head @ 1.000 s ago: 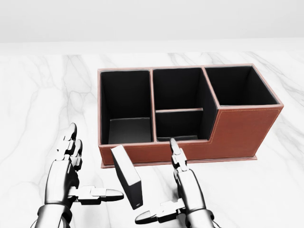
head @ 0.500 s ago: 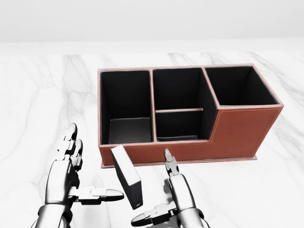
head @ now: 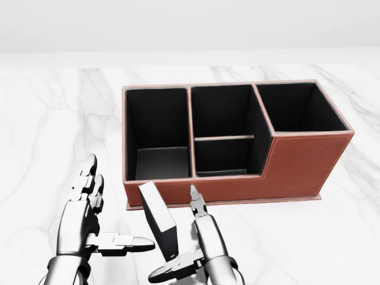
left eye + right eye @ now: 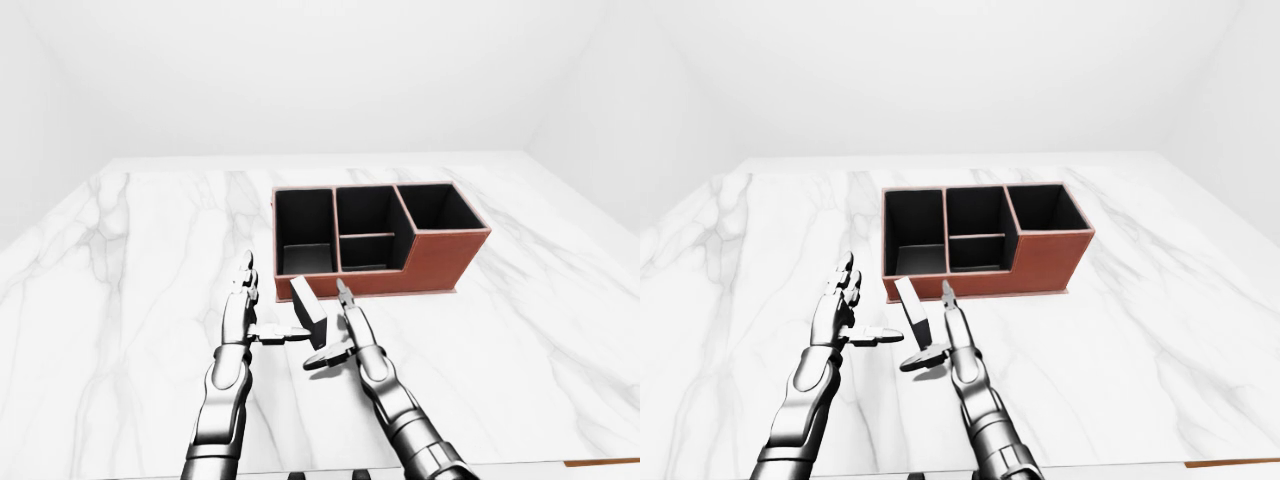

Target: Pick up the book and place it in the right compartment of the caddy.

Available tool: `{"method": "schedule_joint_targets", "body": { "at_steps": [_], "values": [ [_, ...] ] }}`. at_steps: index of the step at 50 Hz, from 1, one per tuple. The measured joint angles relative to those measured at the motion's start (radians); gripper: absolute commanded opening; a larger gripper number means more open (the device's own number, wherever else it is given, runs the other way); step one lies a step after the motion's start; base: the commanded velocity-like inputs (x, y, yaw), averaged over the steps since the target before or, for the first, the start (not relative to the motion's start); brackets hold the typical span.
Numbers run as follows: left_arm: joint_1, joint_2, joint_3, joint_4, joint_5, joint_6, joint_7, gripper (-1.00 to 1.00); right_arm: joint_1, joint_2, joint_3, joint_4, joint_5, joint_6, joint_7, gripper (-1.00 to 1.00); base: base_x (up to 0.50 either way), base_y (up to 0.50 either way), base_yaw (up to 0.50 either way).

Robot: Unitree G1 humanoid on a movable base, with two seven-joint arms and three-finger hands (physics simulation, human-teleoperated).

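A slim dark book (image 3: 158,218) stands tilted on the marble table, just below the lower left corner of the red-brown caddy (image 3: 297,163). The caddy's black compartments hold nothing; the right one (image 3: 300,107) is the deepest. My right hand (image 3: 176,237) is open, its long fingers (image 3: 202,222) close along the book's right side and its thumb (image 3: 169,270) under the book's lower end. I cannot tell whether it touches. To the book's left my left hand (image 3: 119,205) is open, with its thumb (image 3: 127,241) pointing at the book.
The white marble table (image 4: 140,260) spreads wide on all sides of the caddy. Its near edge (image 4: 520,464) runs along the bottom of the left-eye view. Plain white walls stand behind.
My right hand has slid left and closed in on the book's right side. The left hand, the book and the caddy have not moved.
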Motion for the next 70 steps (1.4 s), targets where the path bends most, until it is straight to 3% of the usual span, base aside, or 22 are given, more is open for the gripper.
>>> {"method": "schedule_joint_targets", "body": {
  "at_steps": [12,13,14,38,45,52,62,70],
  "values": [
    [0.0,0.0,-0.001,0.0,0.0,0.001,-0.002,1.0,-0.08,0.023,-0.01,0.137,-0.019,0.0,-0.034,1.0,0.0,0.0,0.0],
    [0.0,0.0,-0.001,-0.001,0.0,0.001,-0.002,1.0,-0.088,0.025,-0.012,0.152,-0.021,0.0,-0.038,0.82,0.0,0.0,0.0],
    [0.001,0.0,-0.001,-0.002,0.0,0.002,-0.002,1.0,-0.098,0.027,-0.014,0.168,-0.023,0.0,-0.041,-1.0,0.0,0.0,0.0],
    [-0.001,0.0,-0.001,0.0,-0.002,0.003,-0.004,1.0,-0.239,0.043,-0.078,0.384,-0.049,0.0,-0.088,-1.0,0.0,0.0,0.0],
    [-0.001,-0.001,-0.001,-0.004,-0.002,0.007,-0.002,1.0,-0.214,0.015,-0.088,0.336,-0.01,0.0,-0.056,-1.0,0.0,0.0,0.0],
    [-0.001,-0.001,-0.002,-0.002,0.0,0.007,0.0,1.0,-0.143,-0.033,-0.095,0.15,0.04,0.001,-0.009,-1.0,0.0,0.0,0.0],
    [0.0,-0.001,-0.002,0.0,0.002,0.004,0.001,1.0,-0.059,-0.102,-0.13,-0.212,0.153,0.084,0.039,-1.0,0.0,0.0,0.0],
    [0.002,-0.001,-0.002,-0.001,0.003,0.005,0.001,1.0,-0.022,-0.126,-0.141,-0.352,0.205,0.115,0.057,-1.0,0.0,0.0,0.0]
  ]
}}
